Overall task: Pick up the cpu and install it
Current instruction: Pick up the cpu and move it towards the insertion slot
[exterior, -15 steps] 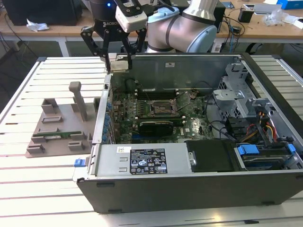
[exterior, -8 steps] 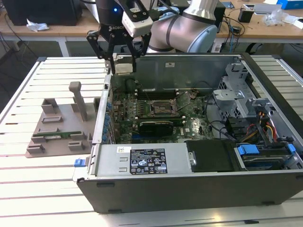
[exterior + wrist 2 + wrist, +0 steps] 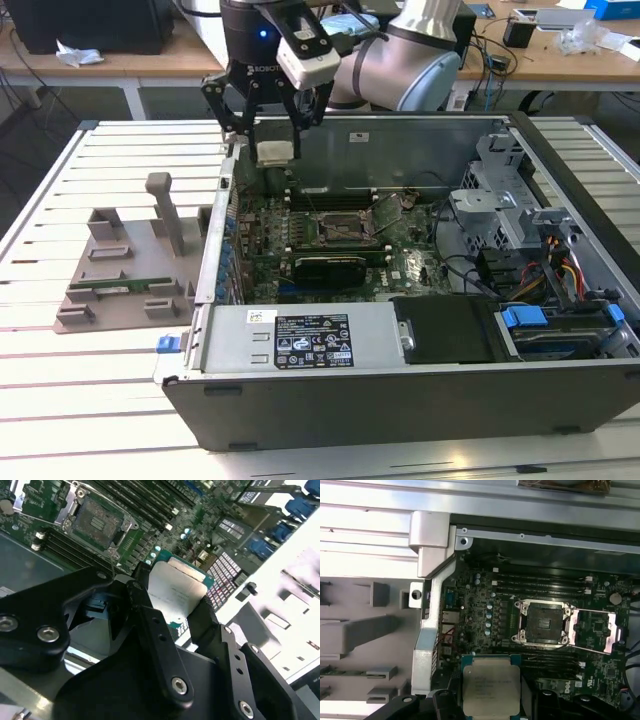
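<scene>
The cpu [image 3: 275,153] is a flat square chip with a pale metal top, held in the air over the back left corner of the open computer case [image 3: 400,390]. My gripper [image 3: 275,135] is shut on it, one black finger on each side. In both wrist views the cpu [image 3: 176,591] [image 3: 490,680] sits between the fingers [image 3: 150,625]. The empty cpu socket [image 3: 335,228] [image 3: 543,622] [image 3: 97,522] lies on the green motherboard, apart from the chip. Its metal retaining plate [image 3: 597,630] is swung open beside it.
A grey holder fixture [image 3: 130,260] with upright posts stands on the slatted table at the exterior view's left, with a green memory stick [image 3: 120,288] lying in it. Inside the case are a black card [image 3: 335,265], a power supply [image 3: 300,335] and drive bays [image 3: 560,320].
</scene>
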Robot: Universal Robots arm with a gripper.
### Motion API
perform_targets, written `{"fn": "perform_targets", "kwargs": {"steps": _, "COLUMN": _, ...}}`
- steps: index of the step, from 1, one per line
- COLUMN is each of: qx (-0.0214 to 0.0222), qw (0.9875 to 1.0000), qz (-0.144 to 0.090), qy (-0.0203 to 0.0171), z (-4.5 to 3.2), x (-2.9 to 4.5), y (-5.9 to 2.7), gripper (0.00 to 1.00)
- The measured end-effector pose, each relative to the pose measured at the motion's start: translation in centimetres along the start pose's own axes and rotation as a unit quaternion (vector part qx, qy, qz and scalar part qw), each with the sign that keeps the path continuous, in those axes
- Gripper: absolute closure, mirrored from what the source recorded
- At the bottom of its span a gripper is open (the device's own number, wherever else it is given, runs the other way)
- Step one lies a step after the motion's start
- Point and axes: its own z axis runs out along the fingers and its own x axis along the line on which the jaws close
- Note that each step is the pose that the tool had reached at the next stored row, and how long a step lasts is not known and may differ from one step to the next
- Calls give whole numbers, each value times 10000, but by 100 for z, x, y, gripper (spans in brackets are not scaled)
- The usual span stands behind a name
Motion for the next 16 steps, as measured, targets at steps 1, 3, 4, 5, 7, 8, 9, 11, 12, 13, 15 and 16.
{"fn": "perform_targets", "kwargs": {"steps": 1, "qx": 0, "qw": 10000, "qz": 0, "qy": 1, "z": 11, "x": -26, "y": 1, "gripper": 45}}
{"fn": "perform_targets", "kwargs": {"steps": 3, "qx": -1, "qw": 10000, "qz": -1, "qy": 2, "z": 34, "x": -71, "y": 2, "gripper": 45}}
{"fn": "perform_targets", "kwargs": {"steps": 4, "qx": 0, "qw": 10000, "qz": 0, "qy": 2, "z": 50, "x": -100, "y": 2, "gripper": 45}}
{"fn": "perform_targets", "kwargs": {"steps": 5, "qx": -1, "qw": 10000, "qz": 0, "qy": 3, "z": 64, "x": -125, "y": 1, "gripper": 45}}
{"fn": "perform_targets", "kwargs": {"steps": 7, "qx": -1, "qw": 10000, "qz": 0, "qy": 2, "z": 81, "x": -148, "y": 0, "gripper": 45}}
{"fn": "perform_targets", "kwargs": {"steps": 8, "qx": 0, "qw": 10000, "qz": 0, "qy": 3, "z": 92, "x": -162, "y": -1, "gripper": 45}}
{"fn": "perform_targets", "kwargs": {"steps": 9, "qx": 0, "qw": 10000, "qz": 0, "qy": 3, "z": 102, "x": -170, "y": -1, "gripper": 45}}
{"fn": "perform_targets", "kwargs": {"steps": 11, "qx": -1, "qw": 10000, "qz": 1, "qy": 3, "z": 128, "x": -179, "y": -1, "gripper": 45}}
{"fn": "perform_targets", "kwargs": {"steps": 12, "qx": 0, "qw": 10000, "qz": 1, "qy": 3, "z": 137, "x": -179, "y": -1, "gripper": 45}}
{"fn": "perform_targets", "kwargs": {"steps": 13, "qx": 0, "qw": 10000, "qz": 0, "qy": 3, "z": 145, "x": -180, "y": -2, "gripper": 45}}
{"fn": "perform_targets", "kwargs": {"steps": 15, "qx": -1, "qw": 10000, "qz": 0, "qy": 3, "z": 157, "x": -179, "y": -1, "gripper": 45}}
{"fn": "perform_targets", "kwargs": {"steps": 16, "qx": 0, "qw": 10000, "qz": 0, "qy": 3, "z": 165, "x": -179, "y": -1, "gripper": 45}}
